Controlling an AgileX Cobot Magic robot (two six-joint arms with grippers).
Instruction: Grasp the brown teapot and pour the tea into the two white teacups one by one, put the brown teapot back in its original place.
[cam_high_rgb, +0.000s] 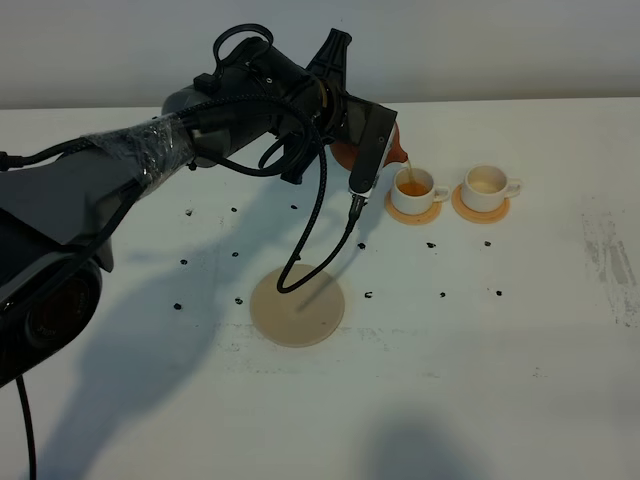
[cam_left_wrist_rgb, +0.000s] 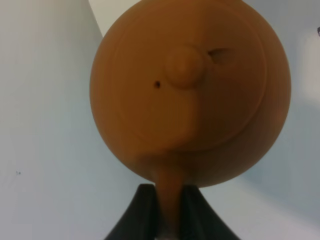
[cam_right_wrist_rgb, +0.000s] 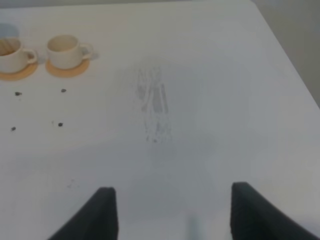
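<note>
Table (cam_high_rgb: 500, 400), white and wide, carries all the things. Left arm (cam_high_rgb: 130, 160), dark and partly wrapped in clear film, reaches from the left of the high view to the far middle of the table. A black cable (cam_high_rgb: 318, 215) hangs from it in a loop.

The left gripper (cam_left_wrist_rgb: 167, 210) is closed on the handle of the teapot (cam_left_wrist_rgb: 190, 90). In the wrist view its two dark fingers (cam_left_wrist_rgb: 142, 215) stand on both sides of the handle. The teapot is in the air and tilted with the spout down, just above and beside the left cup (cam_high_rgb: 415, 186). In the high view only a small reddish-brown part of it shows behind the wrist.

The right gripper (cam_right_wrist_rgb: 172, 215) stands wide open with nothing between its fingers. It is over a part of the table with a faint grey scuff (cam_right_wrist_rgb: 152, 105), well apart from the cups.

The tan coaster (cam_high_rgb: 310, 315) lies flat nearer to the front, well apart from the teapot. The low end of the cable loop shows in front of its far edge.

The left cup holds amber tea. The right cup (cam_high_rgb: 487, 182), near it, shows a cream inside. Each cup stands on an orange coaster (cam_high_rgb: 415, 212). A thin stream of tea (cam_high_rgb: 406, 172) falls from the spout into the left cup. Small black specks (cam_high_rgb: 369, 294) lie scattered on the table.
</note>
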